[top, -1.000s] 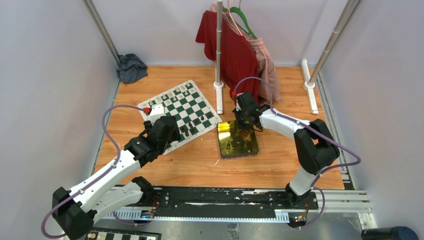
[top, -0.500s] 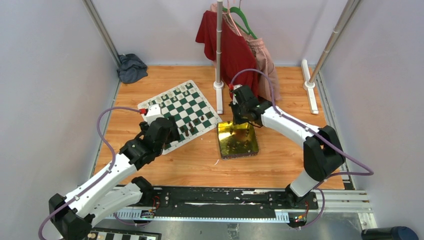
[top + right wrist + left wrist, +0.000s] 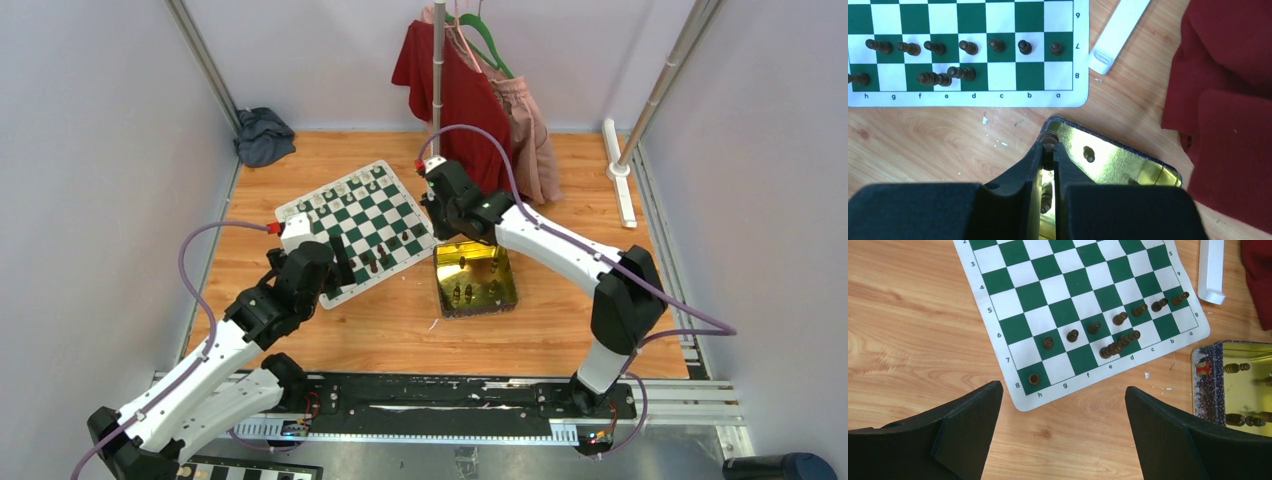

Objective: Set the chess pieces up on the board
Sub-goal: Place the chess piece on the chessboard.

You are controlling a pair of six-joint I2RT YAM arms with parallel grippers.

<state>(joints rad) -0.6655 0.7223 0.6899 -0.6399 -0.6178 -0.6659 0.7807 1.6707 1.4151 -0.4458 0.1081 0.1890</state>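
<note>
The left gripper is spread wide. Its two black, wedge-shaped fingers stand far apart, with nothing between them and nothing touched. It hangs over the wooden counter, just off the near corner of the board, a flat mat of green and white squares with a white lettered border. Just ahead of the left finger one dark piece stands on h8. Beyond it a slanting row of dark pieces fills rank 7, and two more crowd together on e8 and d8.

The right gripper is pressed almost together, pinching a small turned brown piece at its very tips. It hangs over the corner of the tin, which is shiny gold inside with a dark speckled outer wall; a few brown pieces lie in it. The board's lettered edge lies ahead of this gripper, apart from the tin. A white bar sits ahead to the right, with red cloth further right.

Cream pieces line the board's far edge — well away from both grippers.
</note>
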